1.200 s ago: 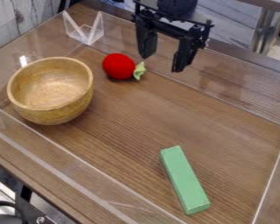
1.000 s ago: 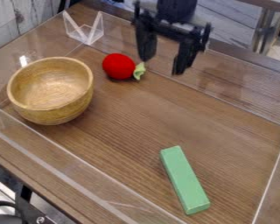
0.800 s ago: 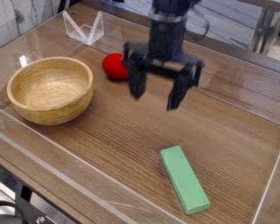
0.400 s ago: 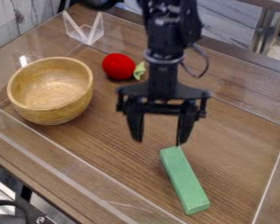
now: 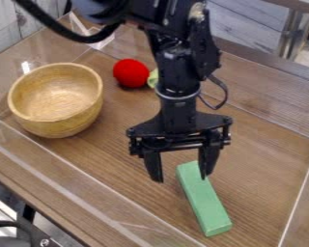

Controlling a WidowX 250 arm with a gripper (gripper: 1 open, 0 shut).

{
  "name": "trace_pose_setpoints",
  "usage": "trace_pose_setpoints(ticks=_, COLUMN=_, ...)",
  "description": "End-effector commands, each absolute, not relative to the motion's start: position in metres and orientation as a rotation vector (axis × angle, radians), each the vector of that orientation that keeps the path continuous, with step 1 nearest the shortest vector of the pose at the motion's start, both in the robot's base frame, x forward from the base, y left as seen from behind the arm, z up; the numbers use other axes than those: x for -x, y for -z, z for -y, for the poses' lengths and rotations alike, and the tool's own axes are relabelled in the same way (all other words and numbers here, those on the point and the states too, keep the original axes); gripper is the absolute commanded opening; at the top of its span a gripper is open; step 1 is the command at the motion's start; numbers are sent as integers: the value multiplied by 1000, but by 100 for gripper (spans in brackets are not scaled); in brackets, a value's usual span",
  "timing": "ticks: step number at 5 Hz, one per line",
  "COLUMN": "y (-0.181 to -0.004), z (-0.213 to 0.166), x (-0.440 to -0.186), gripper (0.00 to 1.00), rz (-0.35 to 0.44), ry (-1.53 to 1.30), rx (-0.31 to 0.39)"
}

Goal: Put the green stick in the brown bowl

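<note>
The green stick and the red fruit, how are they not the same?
The green stick is long and flat with straight edges; the red fruit is round like a ball. The stick is light green all over; the fruit is red with a small green stem. The stick lies near the front, right under the open gripper; the fruit sits farther back, behind the arm. Both rest on the wooden table.

One green stick (image 5: 203,198), one brown bowl (image 5: 55,97), one red fruit (image 5: 130,72), one arm with one hand (image 5: 182,170), one tabletop (image 5: 105,145).
</note>
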State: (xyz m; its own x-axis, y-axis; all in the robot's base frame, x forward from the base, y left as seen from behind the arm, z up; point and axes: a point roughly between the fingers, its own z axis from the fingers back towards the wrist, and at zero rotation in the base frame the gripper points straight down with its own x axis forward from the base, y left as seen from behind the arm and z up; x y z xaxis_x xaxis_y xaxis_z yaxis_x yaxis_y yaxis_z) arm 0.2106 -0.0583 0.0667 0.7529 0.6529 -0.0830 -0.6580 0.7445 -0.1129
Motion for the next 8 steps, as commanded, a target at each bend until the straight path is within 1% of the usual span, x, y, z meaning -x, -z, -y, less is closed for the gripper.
trace_pose_setpoints(ticks=1, y=-76, z=53, x=-217, gripper=100, rz=5, ry=-784, rx=165)
trace_pose_setpoints(ticks=3, y=-72, z=79, x=-217, gripper=100, rz=12, ry=-881, rx=160)
trace_pose_setpoints(ticks=4, y=-65, z=73, x=-226, gripper=100, rz=14, ry=-853, rx=156)
trace_pose_setpoints(ticks=5, y=-63, z=65, x=-233, gripper=100, rz=28, ry=-817, rx=158)
trace_pose_setpoints(ticks=7, y=-54, z=68, x=-232, gripper=100, rz=52, ry=-774, rx=160)
trace_pose_setpoints(ticks=8, y=-54, z=60, x=-237, gripper=100, rz=66, ry=-720, rx=154)
